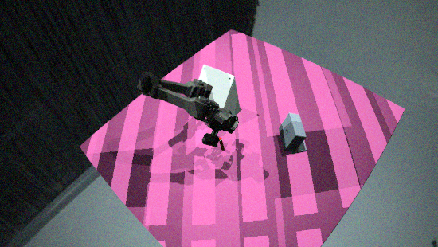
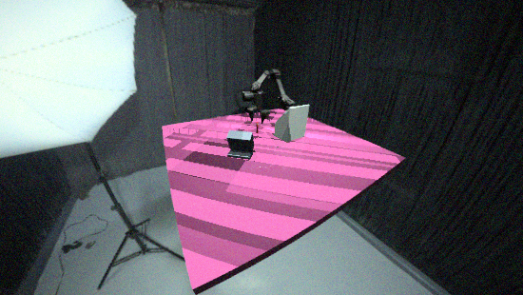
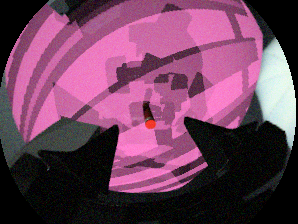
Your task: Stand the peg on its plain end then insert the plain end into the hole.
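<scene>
The peg (image 1: 222, 144) (image 2: 257, 128) (image 3: 147, 113) is dark with a red end and stands upright on the pink striped table, red end up. Its white band cannot be made out. My gripper (image 2: 257, 121) (image 3: 152, 124) is open and empty above the peg. In the wrist view the red end lies midway between the fingertips; the height gap is hard to judge. A grey block with a sloped face (image 1: 293, 129) (image 2: 241, 137) shows one dark hole-like spot in the top view. A white sloped panel (image 1: 223, 88) (image 2: 299, 120) has small dark dots at its upper corners; the arm partly covers its face.
The white panel stands close beside the arm and the peg. Its grey side (image 3: 67, 136) shows at the left of the wrist view, behind a finger. The grey block stands farther off on the striped table (image 1: 255, 207) (image 2: 285, 190). A lamp stand is on the floor beside the table.
</scene>
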You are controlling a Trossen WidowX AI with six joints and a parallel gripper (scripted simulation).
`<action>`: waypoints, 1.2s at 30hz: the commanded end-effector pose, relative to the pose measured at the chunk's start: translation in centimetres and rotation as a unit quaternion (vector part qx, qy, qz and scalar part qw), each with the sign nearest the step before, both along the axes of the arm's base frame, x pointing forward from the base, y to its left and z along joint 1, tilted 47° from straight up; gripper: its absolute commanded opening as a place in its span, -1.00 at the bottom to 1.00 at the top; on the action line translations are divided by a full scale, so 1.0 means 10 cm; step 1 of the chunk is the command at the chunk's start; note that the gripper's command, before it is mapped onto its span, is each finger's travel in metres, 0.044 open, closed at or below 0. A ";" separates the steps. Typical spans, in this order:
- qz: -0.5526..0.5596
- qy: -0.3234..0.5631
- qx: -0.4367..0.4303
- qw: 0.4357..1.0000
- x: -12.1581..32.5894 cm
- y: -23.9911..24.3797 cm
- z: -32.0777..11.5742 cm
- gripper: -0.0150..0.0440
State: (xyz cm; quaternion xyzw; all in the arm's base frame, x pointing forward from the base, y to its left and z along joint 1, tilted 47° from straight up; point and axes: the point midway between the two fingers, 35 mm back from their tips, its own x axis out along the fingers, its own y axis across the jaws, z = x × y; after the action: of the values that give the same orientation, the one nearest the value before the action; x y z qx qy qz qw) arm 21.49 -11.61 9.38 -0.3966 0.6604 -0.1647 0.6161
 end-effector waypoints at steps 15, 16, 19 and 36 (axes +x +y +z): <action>0.001 0.006 0.002 1.000 0.01 -0.21 -0.22 1.00; 0.001 0.006 0.002 1.000 0.01 -0.22 -0.23 1.00; 0.002 0.006 0.001 1.000 0.01 -0.26 -0.26 1.00; -0.001 0.001 -0.004 1.000 0.00 -0.33 -0.28 0.29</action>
State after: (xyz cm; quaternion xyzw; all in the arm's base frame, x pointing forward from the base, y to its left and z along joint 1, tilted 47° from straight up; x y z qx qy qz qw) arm 21.53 -14.87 6.54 -0.3996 0.6607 -0.1668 0.6131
